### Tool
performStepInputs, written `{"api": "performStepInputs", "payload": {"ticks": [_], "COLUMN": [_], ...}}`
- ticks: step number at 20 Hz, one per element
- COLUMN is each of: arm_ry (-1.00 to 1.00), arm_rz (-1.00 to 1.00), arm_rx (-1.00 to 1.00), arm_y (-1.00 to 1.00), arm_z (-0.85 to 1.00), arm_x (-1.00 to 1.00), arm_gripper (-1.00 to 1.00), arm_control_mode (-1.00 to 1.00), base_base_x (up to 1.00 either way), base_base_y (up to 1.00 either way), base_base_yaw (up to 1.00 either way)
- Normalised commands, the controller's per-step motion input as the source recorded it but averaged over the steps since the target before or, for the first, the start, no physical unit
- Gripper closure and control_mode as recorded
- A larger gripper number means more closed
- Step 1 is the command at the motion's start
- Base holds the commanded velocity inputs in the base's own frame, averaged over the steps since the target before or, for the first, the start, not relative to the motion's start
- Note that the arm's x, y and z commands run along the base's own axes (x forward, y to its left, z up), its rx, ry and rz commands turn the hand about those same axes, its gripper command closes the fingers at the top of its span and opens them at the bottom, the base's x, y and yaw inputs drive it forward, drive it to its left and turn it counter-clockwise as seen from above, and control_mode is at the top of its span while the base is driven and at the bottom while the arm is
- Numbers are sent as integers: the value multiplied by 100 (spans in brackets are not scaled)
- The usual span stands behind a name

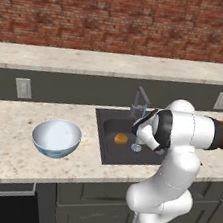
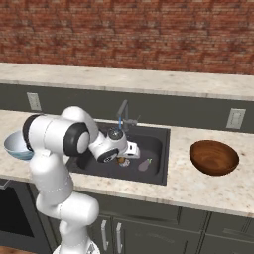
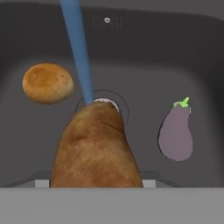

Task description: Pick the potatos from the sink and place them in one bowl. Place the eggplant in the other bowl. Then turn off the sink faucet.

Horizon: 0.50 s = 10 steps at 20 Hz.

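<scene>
Brown elongated potato sits right at the gripper, large in the hand view between the finger tips; jaws appear part-way closed on it, gripping it, held over the sink floor. Its far end overlaps the round metal drain.

Positions relative to the drain:
- Blue water stream lands on the drain, just behind the held potato's tip, faucet running.
- Rounder golden-orange potato lies on the sink floor to the left of the drain in the hand view, apart from the held one; from the left base view it shows at, just left of the drain.
- Eggplant, grey-purple with a green stem end, lies to the right of the drain in the hand view, apart from the gripper; right base view shows it at, just right of the gripper.

Pale blue-white bowl stands on the counter left of the sink, well apart from the drain. Dark brown wooden bowl stands on the counter right of the sink.
</scene>
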Motion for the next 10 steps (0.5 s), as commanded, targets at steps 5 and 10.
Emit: {"api": "performStepInputs", "payload": {"ticks": [5, 10], "arm_ry": [0, 0], "arm_rz": [0, 0], "arm_rx": [0, 0], "arm_y": [0, 0], "arm_z": [60, 68], "arm_x": [-13, -22], "arm_gripper": [100, 100], "arm_control_mode": [-100, -100], "base_base_x": [0, 0], "base_base_y": [0, 0], "base_base_yaw": [0, 0]}}
